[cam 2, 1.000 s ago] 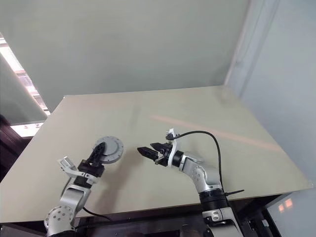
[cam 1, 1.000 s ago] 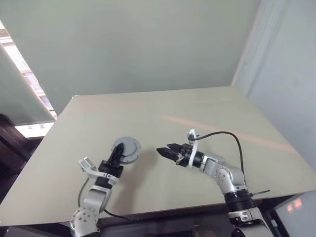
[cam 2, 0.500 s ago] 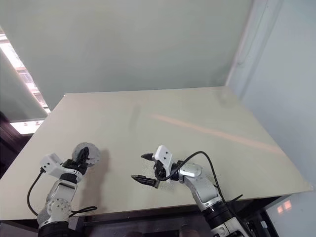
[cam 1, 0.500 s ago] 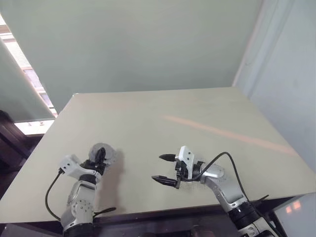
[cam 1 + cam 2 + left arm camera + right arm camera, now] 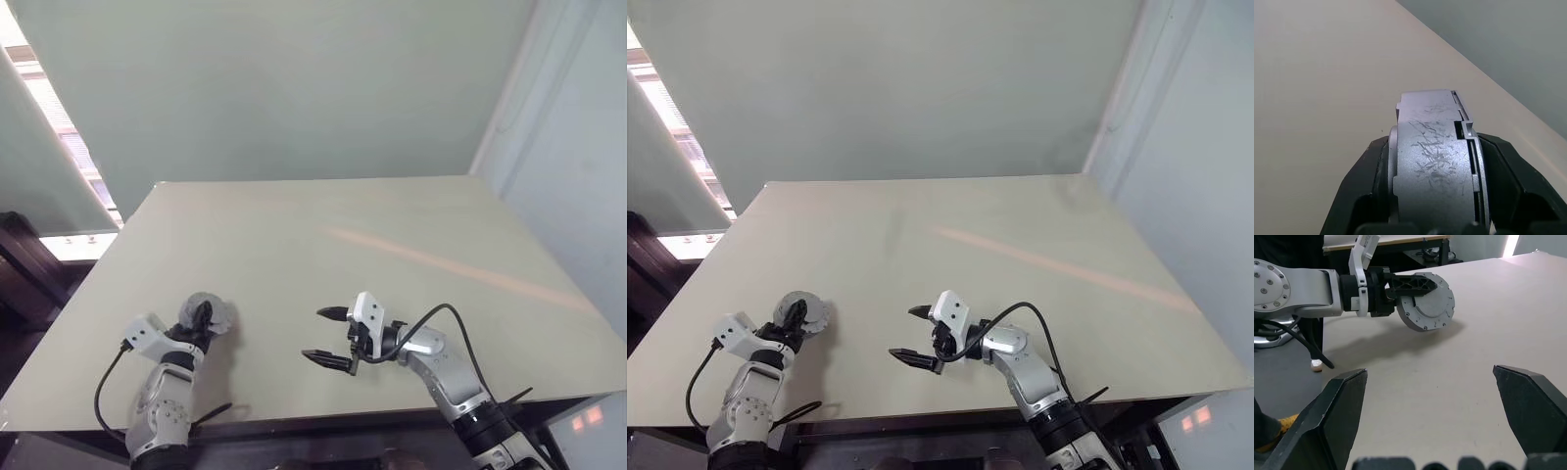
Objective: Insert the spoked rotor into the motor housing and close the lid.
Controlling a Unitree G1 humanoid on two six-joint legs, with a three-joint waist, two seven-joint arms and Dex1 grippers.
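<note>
So the left end effector (image 5: 201, 318) is clamped on the rim of the motor housing (image 5: 1427, 308), a round grey disc with small screws round its edge, holding it on edge above the near left part of the beige worktop (image 5: 392, 235). The right end effector (image 5: 325, 336) sits near the middle front of the worktop with its two black fingers (image 5: 1530, 409) spread wide apart and nothing between them, pointing across toward the housing, well apart from it.
</note>
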